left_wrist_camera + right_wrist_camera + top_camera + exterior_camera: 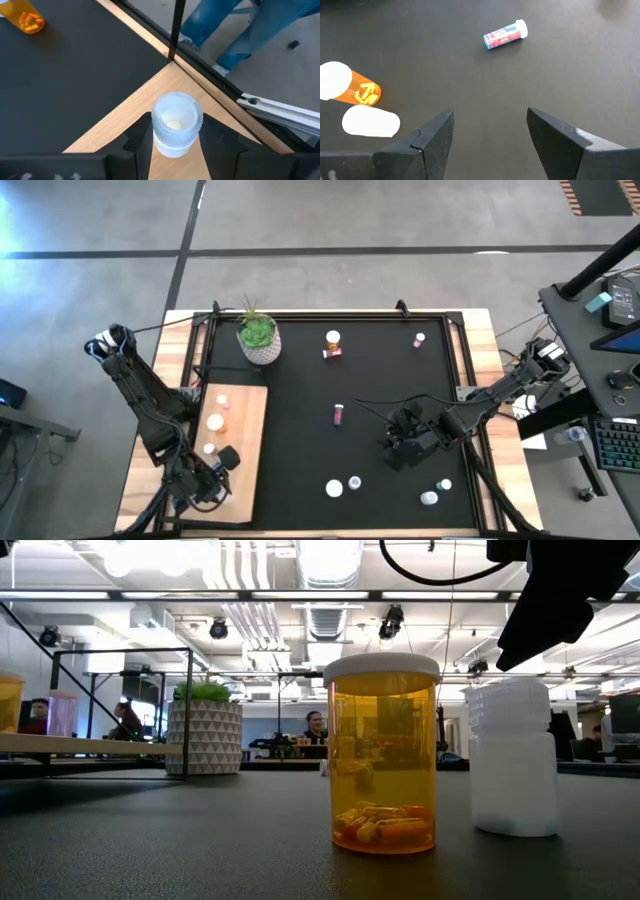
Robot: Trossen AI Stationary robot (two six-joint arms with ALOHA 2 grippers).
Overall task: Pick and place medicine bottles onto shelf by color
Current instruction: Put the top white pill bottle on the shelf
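Observation:
The light-wood shelf [240, 435] lies on the left of the black mat [380, 380], with three bottles [215, 421] on it. My left gripper [224, 464] is over the shelf's near end, shut on a clear-white bottle [176, 125]. My right gripper [400, 446] hangs open and empty above the mat's right middle. A pink bottle [505, 35] lies on its side beyond the right gripper. An orange bottle [352, 89] and a white one [370, 121] stand close by, and they fill the low view, the orange [383, 755] and the white [512, 755]. My left gripper pinches the clear-white bottle's side wall [159, 142] between its two fingers, one on each side. The fingers come from above, slanting down. The bottle stands upright over the shelf's corner [165, 75], its round top toward the camera. Whether its base rests on the board, I cannot tell.
A speckled pot with a green plant [258, 338] stands at the mat's far left. An orange and a pink bottle [333, 343] and another pink one [419, 339] are at the far side. Several white bottles [343, 485] [436, 492] stand near the front edge.

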